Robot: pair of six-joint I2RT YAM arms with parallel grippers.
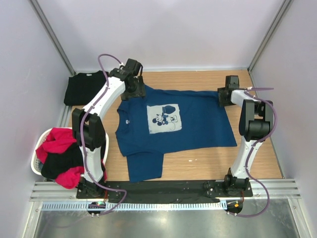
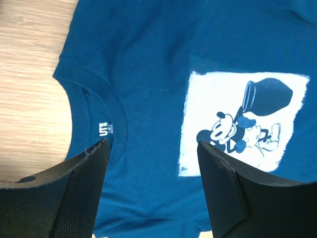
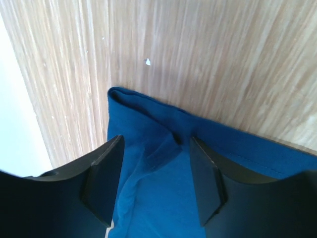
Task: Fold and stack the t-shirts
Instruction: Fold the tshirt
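Observation:
A navy blue t-shirt (image 1: 173, 124) with a pale square cartoon-mouse print (image 1: 164, 119) lies spread flat on the wooden table, collar to the left. My left gripper (image 1: 132, 79) hangs open over its far left shoulder; in the left wrist view the left gripper (image 2: 153, 144) has collar (image 2: 94, 109) and print (image 2: 242, 114) below it. My right gripper (image 1: 225, 94) is at the shirt's far right corner. There the right gripper (image 3: 156, 139) stands open astride a bunched fold of the corner (image 3: 133, 109), pads apart from the cloth. A folded black t-shirt (image 1: 84, 87) lies far left.
A white basket (image 1: 34, 161) at the left edge holds a red t-shirt (image 1: 62, 141) and a black one (image 1: 62, 161). Pale walls enclose the table on three sides. A black strip and metal rail run along the near edge by the arm bases.

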